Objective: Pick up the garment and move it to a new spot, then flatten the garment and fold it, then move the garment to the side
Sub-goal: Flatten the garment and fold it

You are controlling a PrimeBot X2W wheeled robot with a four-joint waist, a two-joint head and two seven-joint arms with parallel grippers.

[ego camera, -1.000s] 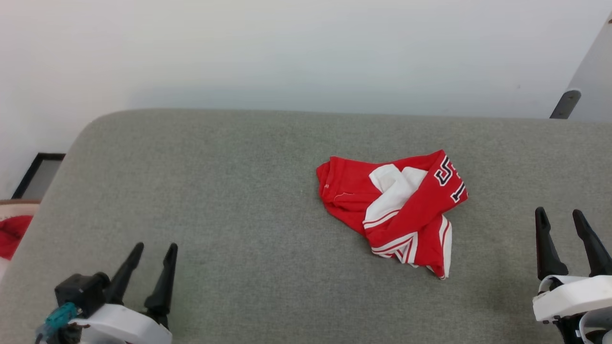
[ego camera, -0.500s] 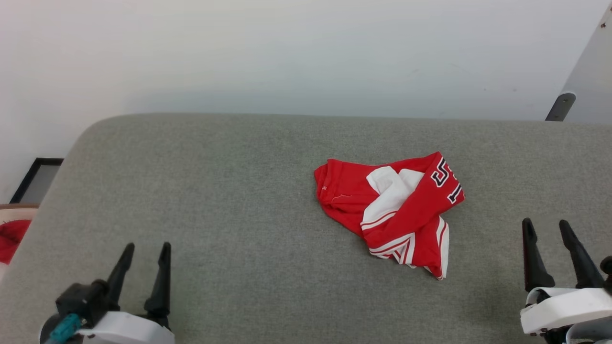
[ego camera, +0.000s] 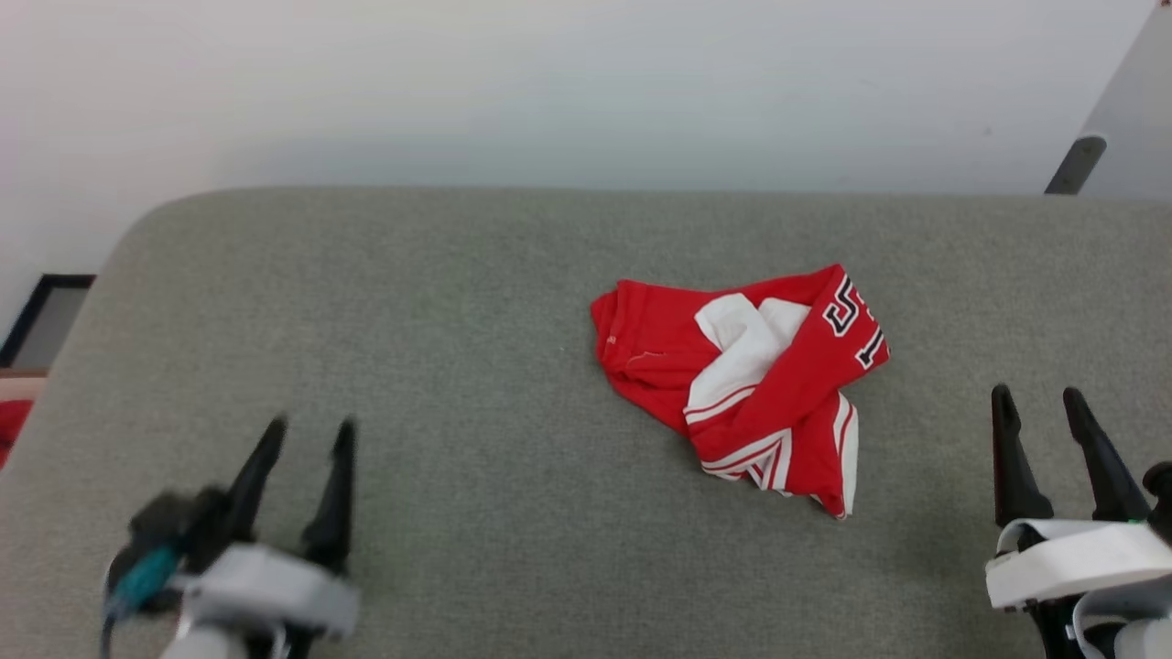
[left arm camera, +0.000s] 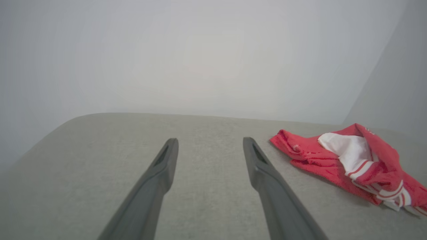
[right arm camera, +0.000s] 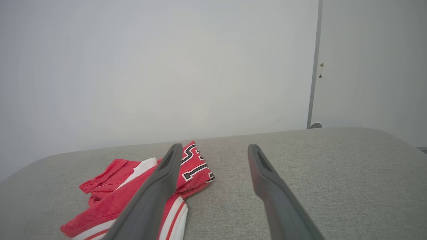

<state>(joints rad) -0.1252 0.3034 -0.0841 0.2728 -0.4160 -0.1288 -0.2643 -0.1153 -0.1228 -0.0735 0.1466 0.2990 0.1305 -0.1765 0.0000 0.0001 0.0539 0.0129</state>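
Left end effector [ego camera: 311,426] sits at my lower left, blurred, fingers spread, holding nothing, over the grey fabric tabletop [ego camera: 439,311]. I see the shirt [ego camera: 742,384] lying crumpled right of centre, white sleeve uppermost, clear of both arms. Right end effector [ego camera: 1036,395] at lower right, fingers spread, empty.

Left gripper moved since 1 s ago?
Yes: left gripper has edged forward and rightward, nearer the garment, which lies still on the cushion.
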